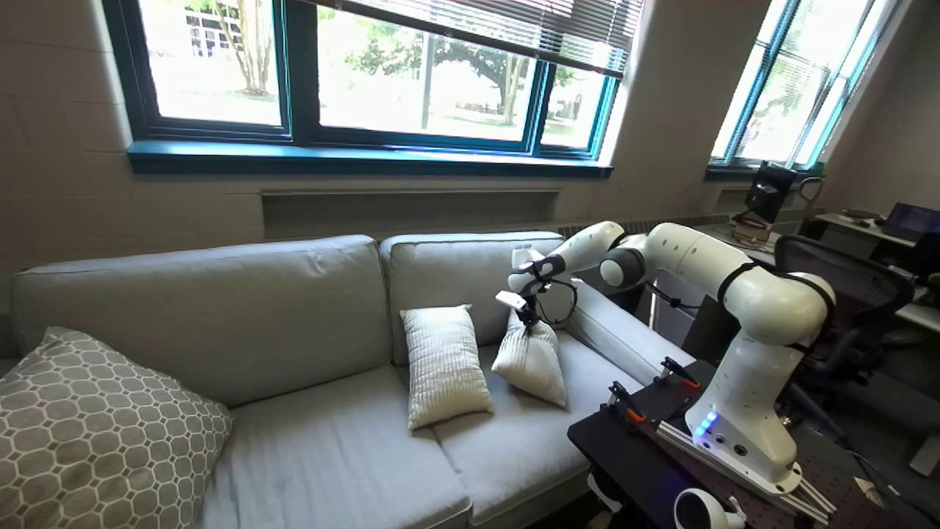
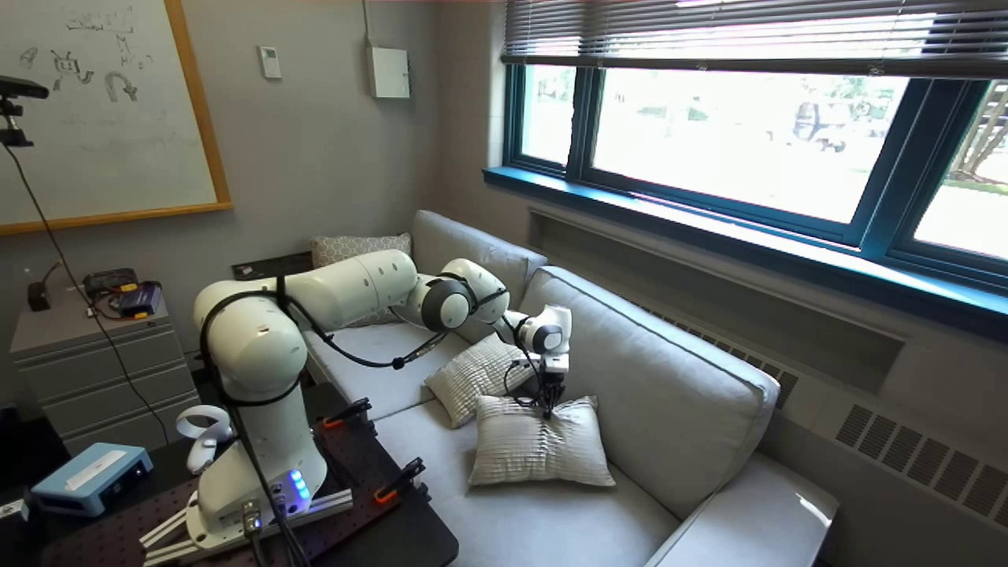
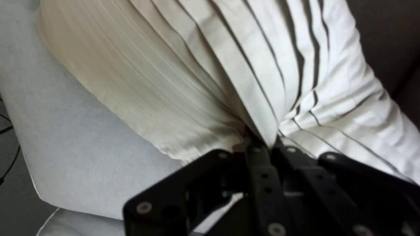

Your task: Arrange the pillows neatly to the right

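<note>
The lattice-patterned beige pillow [image 1: 110,433] is lying at the left end of the sofa [image 1: 205,308], well apart from the others and apparently playing no part in the job; farther right, the left cream-white throw pillow [image 1: 446,367] is leaning against the right-hand back cushion [image 1: 457,278], its foot straddling the left seat cushion [image 1: 316,448] and the right seat cushion [image 1: 514,448], so it is probably needing a shift of its own; just beside it, the right cream-white throw pillow [image 1: 540,367] is resting askew; the Robotiq gripper [image 3: 273,149] is holding this one near its upper edge, jaws nearly together on a pinched fold, creases fanning outward; such a nip is probably suiting a puffy thing too thick to span, though cloth may be slipping under load; next, the sofa arm [image 1: 624,338] is bounding the seat, likely serving as the stop to line up against; the Franka arm [image 1: 709,257] is arching above the sofa from a black tabletop [image 1: 617,448].

The seat cushions are showing pale grey cloth, faintly wrinkling at left; behind, a painted block wall [image 1: 59,147] is surrounding a teal-framed window [image 1: 302,81]; a slatted blind [image 1: 551,29] is hanging partway down; a mesh-backed office chair [image 1: 844,286] is standing behind the Franka arm.
</note>
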### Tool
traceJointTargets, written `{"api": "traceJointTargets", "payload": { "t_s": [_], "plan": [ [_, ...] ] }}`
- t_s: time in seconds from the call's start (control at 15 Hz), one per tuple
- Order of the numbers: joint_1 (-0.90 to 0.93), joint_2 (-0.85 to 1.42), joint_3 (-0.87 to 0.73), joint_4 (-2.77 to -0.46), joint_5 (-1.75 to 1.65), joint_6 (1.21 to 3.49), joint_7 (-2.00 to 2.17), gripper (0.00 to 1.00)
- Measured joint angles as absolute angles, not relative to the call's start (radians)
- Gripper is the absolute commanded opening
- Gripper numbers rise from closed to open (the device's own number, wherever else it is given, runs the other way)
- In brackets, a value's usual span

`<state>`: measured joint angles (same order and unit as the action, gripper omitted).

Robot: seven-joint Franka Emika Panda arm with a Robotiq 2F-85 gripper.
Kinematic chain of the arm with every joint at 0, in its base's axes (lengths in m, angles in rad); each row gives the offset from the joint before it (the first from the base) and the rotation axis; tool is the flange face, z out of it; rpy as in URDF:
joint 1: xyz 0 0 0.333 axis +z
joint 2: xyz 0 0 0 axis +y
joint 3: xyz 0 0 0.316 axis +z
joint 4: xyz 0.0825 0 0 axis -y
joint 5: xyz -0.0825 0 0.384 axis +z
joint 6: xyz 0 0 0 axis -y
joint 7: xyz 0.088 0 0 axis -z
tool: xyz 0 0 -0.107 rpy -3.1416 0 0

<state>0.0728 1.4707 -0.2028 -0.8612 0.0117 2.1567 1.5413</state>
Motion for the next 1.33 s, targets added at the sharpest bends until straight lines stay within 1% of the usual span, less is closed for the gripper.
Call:
{"api": "traceJointTargets", "payload": {
  "t_s": [0.4,0.6,0.87,1.0,1.33],
  "plan": [
    [0.021,1.469,-0.163,-0.805,0.095,2.179,1.701,0.01],
    [-0.003,1.455,-0.161,-0.854,0.172,2.258,1.745,0.01],
    [-0.018,1.380,-0.140,-1.041,0.293,2.458,1.764,0.01],
    [-0.008,1.336,-0.115,-1.144,0.351,2.609,1.754,0.01],
    [0.102,1.236,-0.120,-1.391,0.478,3.012,1.679,0.01]
  ]
}}
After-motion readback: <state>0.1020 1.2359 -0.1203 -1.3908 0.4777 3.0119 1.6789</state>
